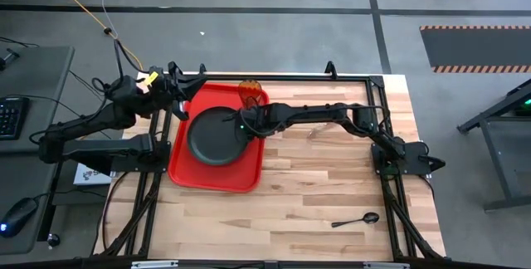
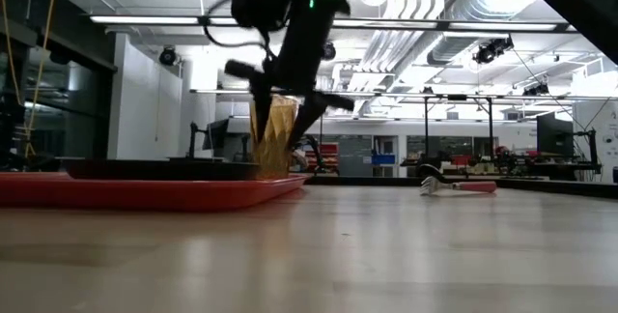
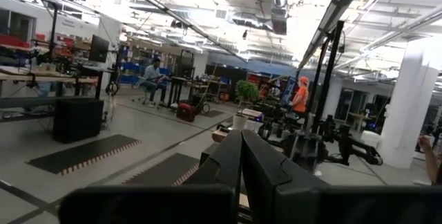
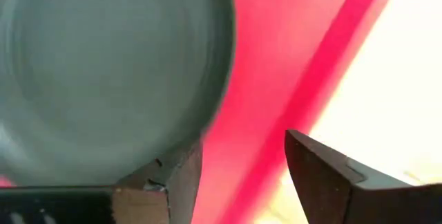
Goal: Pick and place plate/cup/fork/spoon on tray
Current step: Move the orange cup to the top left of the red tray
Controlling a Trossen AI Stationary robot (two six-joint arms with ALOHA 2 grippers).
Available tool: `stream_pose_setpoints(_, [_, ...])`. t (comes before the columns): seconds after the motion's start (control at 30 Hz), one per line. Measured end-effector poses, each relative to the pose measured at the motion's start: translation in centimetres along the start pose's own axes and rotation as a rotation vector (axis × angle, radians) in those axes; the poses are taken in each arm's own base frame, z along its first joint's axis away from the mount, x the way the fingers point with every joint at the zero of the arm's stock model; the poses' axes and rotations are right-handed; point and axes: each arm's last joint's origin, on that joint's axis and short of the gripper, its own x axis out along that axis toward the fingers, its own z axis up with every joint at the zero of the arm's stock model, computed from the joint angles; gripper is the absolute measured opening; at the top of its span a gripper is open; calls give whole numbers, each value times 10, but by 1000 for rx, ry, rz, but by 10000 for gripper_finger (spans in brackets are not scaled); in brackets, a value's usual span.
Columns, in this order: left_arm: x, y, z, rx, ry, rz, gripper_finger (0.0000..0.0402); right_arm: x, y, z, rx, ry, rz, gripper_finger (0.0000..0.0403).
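Note:
The red tray [image 1: 181, 163] lies on the table's left half, and the dark plate [image 1: 211, 136] rests flat on it. The amber cup [image 1: 250, 93] stands upright in the tray's far right corner. My right gripper [image 1: 243, 125] hovers open just above the plate's right rim; in its wrist view the open right gripper [image 4: 242, 175] has only red tray between its fingers. The spoon [image 1: 357, 219] lies near the front right. A thin fork [image 1: 314, 133] lies on the wood right of the tray. My left gripper [image 3: 242, 175] is shut and raised by the tray's far left corner.
Bare wood spreads right of and in front of the tray [image 2: 145, 192]. A black frame rail [image 1: 390, 211] runs along the table's sides. A keyboard [image 1: 10, 115] and a mouse [image 1: 17, 217] sit on a desk to the left, off the table.

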Motion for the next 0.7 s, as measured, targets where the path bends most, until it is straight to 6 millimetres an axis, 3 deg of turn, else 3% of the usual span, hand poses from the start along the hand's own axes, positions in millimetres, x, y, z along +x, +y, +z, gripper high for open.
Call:
stream_pose_setpoints(0.17, [-3, 0, 2, 16, -6, -1, 3, -38, 3, -12, -246, 9, -126, 179])
stream_pose_setpoints(0.3, [-4, 0, 3, 15, -11, -2, 3, -79, 0, 4, -370, -57, -129, 156])
stream_pose_setpoints(0.4, [-4, 0, 3, 6, -9, -1, 3, -113, -9, 32, -399, -147, -108, 146])
stream_pose_setpoints(0.5, [-4, 0, 3, -32, -9, -1, 3, -137, -33, 68, -328, -239, -21, 148])
stream_pose_setpoints(0.6, [-4, 0, 3, -72, -10, -1, 3, -149, -65, 103, -259, -260, 65, 162])
stream_pose_setpoints(0.7, [-4, 0, 3, -101, -9, -2, 3, -147, -92, 135, -218, -259, 136, 187])
